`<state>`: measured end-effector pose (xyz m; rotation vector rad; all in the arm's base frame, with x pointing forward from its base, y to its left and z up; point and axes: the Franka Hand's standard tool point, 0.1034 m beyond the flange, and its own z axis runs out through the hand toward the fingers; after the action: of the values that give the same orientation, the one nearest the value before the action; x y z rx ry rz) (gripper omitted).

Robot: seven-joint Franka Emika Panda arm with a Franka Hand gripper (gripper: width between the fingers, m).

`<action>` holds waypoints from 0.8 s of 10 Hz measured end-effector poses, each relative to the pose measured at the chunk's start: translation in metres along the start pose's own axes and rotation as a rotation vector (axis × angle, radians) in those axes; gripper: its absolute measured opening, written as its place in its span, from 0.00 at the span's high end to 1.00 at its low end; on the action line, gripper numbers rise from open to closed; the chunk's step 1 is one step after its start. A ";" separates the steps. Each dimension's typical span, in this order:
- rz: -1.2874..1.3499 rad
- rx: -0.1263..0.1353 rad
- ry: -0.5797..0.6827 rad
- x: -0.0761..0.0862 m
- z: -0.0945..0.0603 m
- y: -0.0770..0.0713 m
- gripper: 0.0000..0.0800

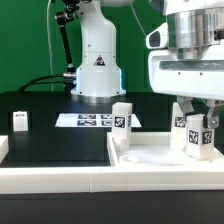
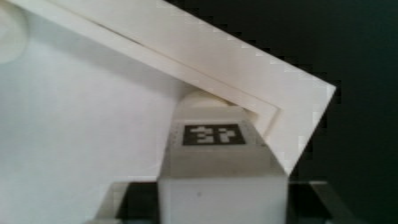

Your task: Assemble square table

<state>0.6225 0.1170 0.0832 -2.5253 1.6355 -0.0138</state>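
Tool (image 1: 197, 118) comes into shot at the exterior view's right, hanging straight down from the big white wrist housing, and it is clamped on 1 held leg peg (image 1: 197, 138), a finger on each side and the peg's black-and-white tag facing the camera. That peg stands upright over the square top (image 1: 150, 157), the wide white slab with a raised rim filling the lower right of the frame. Whether the peg's foot touches the top, I can't tell from here. 1 more tagged white piece sits just beside it, partly hidden by the tool.

Over to the wrist view: the tool (image 2: 217, 196) shows 2 dark fingers (image 2: 139, 202) flanking the held leg peg (image 2: 214, 160). Its tag is clear, and it sits right at a pointed corner of the square top (image 2: 89, 120), with black table beyond the corner.

Back in the exterior view, 1 middle leg peg (image 1: 121, 116) stands upright by the top's far corner near the centre of the frame. 1 left leg peg (image 1: 20, 121) stands well apart at the exterior view's left on the black table (image 1: 50, 145). Between those 2, the marker board (image 1: 88, 120) lies flat in front of the arm's white base (image 1: 97, 65). A long white rail (image 1: 50, 180) runs along the lower left edge.
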 end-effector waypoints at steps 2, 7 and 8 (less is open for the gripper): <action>0.149 -0.001 -0.003 0.000 0.000 0.000 0.64; 0.495 -0.033 -0.028 0.002 0.001 0.001 0.64; 0.553 -0.031 -0.027 0.002 0.001 0.000 0.64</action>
<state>0.6228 0.1155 0.0826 -1.9936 2.2696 0.1002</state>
